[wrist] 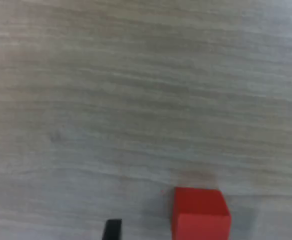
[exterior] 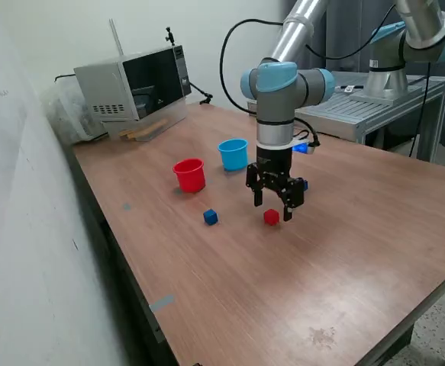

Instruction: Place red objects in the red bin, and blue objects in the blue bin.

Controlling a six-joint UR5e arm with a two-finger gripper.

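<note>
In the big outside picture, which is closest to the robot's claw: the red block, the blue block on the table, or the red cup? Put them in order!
From the gripper:
1. Red block, right beneath it.
2. Blue block, toward the exterior view's left.
3. Red cup, farther left and back.

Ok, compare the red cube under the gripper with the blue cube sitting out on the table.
The red cube lies below the open gripper; the blue cube sits apart, towards the exterior view's left, nearer the red cup. One is red, the other dark blue. Both are small, similar-sized cubes resting on the table.
</note>
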